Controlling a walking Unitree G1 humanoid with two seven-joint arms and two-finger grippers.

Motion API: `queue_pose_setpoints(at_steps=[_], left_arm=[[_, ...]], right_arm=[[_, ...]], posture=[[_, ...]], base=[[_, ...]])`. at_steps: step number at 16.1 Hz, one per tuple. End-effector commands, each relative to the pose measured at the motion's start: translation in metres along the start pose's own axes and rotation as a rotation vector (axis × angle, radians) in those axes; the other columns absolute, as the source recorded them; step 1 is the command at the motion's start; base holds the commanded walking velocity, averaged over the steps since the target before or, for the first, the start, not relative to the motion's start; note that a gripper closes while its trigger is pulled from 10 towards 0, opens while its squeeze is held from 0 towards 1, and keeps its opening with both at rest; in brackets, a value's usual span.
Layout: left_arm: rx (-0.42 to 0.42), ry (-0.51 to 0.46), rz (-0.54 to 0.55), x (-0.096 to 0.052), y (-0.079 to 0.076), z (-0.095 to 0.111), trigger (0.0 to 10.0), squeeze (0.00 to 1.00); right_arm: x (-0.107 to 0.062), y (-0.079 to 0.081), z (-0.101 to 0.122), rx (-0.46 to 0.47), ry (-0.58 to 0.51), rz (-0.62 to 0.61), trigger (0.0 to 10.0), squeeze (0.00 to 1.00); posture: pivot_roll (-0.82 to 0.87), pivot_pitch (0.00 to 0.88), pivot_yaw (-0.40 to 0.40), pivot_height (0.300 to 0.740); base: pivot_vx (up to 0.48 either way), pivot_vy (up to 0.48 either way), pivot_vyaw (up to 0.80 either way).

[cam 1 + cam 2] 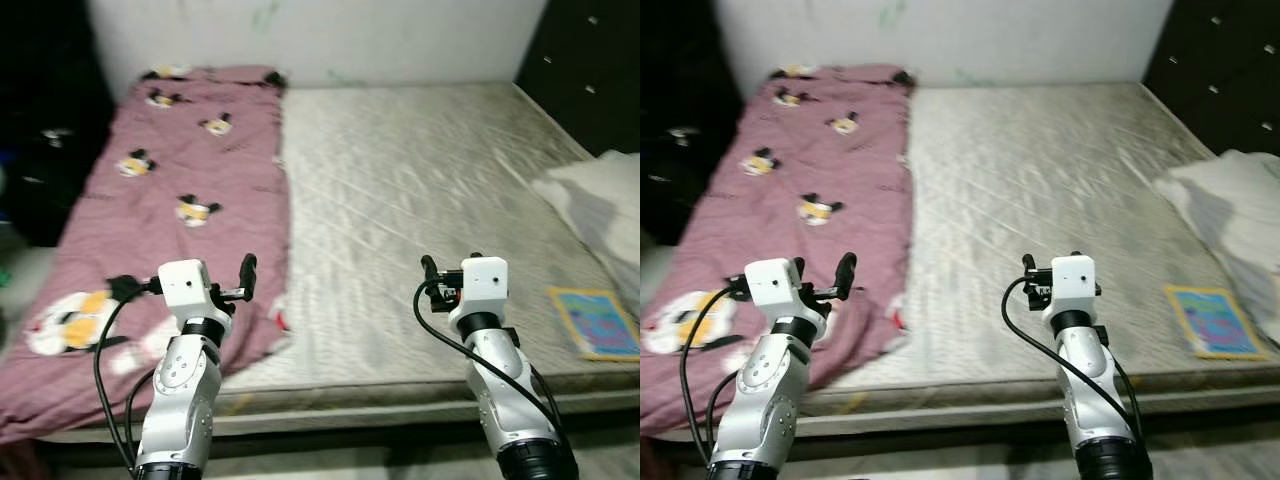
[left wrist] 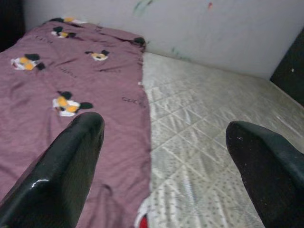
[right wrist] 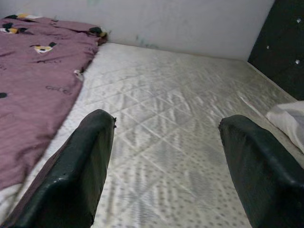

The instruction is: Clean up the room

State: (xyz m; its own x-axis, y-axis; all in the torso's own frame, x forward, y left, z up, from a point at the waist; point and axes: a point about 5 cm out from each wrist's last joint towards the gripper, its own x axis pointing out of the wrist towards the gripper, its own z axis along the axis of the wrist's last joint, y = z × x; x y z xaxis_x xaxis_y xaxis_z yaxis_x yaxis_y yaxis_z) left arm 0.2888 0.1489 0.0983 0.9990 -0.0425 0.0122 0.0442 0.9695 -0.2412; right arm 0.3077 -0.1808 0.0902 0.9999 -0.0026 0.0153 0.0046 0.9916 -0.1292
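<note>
A maroon blanket point(image 1: 180, 170) printed with cartoon mice covers the left third of a bare grey quilted mattress point(image 1: 420, 180). On the mattress's right side lie a white pillow point(image 1: 600, 200) and, near the front edge, a colourful flat book point(image 1: 598, 322). Both my arms are raised in front of me at the long side of the bed. My left gripper point(image 2: 164, 122) is open above the blanket's right edge, holding nothing. Over the bare mattress my right gripper point(image 3: 166, 117) is open and empty too.
A white wall point(image 1: 330, 30) runs along the bed's far side. The bed's dark headboard point(image 1: 590, 60) stands at the far right, and dark furniture point(image 1: 40, 120) stands along the left side. The mattress's front edge point(image 1: 350, 385) is just below my grippers.
</note>
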Motion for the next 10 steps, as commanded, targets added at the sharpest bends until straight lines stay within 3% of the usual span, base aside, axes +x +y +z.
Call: queue_pose_setpoints(at_steps=[1,10], left_arm=[[-0.005,0.025,0.018,-0.0018,0.0069,-0.0026,10.0,0.0],[0.008,0.02,0.021,-0.0009,0.006,0.0001,10.0,0.0]], right_arm=[[0.0001,0.0043,-0.0015,0.003,0.004,0.011,10.0,0.0],[-0.0001,0.0056,-0.001,0.005,0.007,0.022,10.0,0.0]], posture=[[-0.01,0.087,0.015,0.74],[-0.02,0.113,0.01,0.74]], base=[[0.0,0.48,0.0],[0.0,0.48,0.0]])
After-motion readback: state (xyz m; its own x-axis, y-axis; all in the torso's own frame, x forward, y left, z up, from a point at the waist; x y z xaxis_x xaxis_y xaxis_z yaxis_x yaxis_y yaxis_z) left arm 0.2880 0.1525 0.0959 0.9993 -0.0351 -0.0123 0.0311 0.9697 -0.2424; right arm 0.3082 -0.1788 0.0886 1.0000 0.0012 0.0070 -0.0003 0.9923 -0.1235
